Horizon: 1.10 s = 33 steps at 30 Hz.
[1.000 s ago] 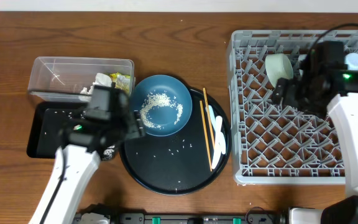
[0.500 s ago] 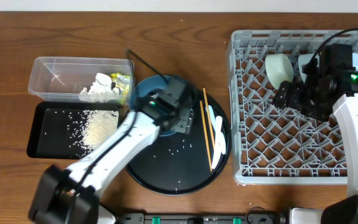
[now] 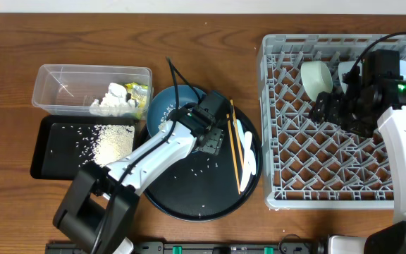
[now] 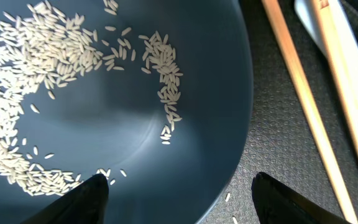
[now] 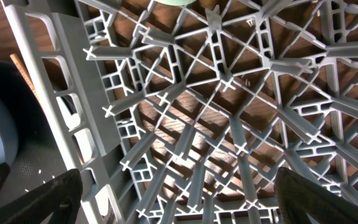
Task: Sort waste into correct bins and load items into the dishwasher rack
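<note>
Once leftward, claw (left) over bowl

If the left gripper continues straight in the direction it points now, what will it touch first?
Probably the big dark-blue bowl, on its inner wall strewn with loose white rice grains. The open left gripper faces it directly, though depth is unclear.

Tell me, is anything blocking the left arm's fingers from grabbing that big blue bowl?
Nothing visible does. The open left fingers sit either side of the dark-blue bowl rim, with only loose rice lying inside it.
</note>
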Each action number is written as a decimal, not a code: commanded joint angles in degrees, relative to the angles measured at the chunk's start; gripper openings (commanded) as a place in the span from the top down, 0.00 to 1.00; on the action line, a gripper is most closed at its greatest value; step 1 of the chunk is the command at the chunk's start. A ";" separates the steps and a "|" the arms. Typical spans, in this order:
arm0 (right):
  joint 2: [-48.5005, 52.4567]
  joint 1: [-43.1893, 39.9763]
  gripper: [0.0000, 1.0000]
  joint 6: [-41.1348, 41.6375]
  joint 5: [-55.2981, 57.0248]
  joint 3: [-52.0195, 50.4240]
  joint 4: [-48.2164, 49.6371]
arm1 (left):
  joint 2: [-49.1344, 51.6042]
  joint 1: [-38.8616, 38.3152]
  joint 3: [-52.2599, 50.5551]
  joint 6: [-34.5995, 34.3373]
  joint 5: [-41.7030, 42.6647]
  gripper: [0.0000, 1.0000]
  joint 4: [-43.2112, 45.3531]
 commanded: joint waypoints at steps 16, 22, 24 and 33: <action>-1.40 -0.46 0.06 -0.83 -0.39 0.07 -0.24 | 4.81 0.09 0.70 -1.20 -1.16 0.25 1.86; -1.40 -0.46 0.05 -0.83 -0.39 0.07 -0.22 | 6.43 0.07 0.70 -1.27 -1.16 0.25 2.47; -1.40 -0.46 0.06 -0.83 -0.39 0.07 -0.22 | 7.30 0.07 0.59 -1.92 -1.14 0.26 2.45; -1.40 -0.46 0.06 -0.85 -0.39 0.07 -0.22 | 8.26 -0.59 0.11 -3.17 -1.01 0.59 1.25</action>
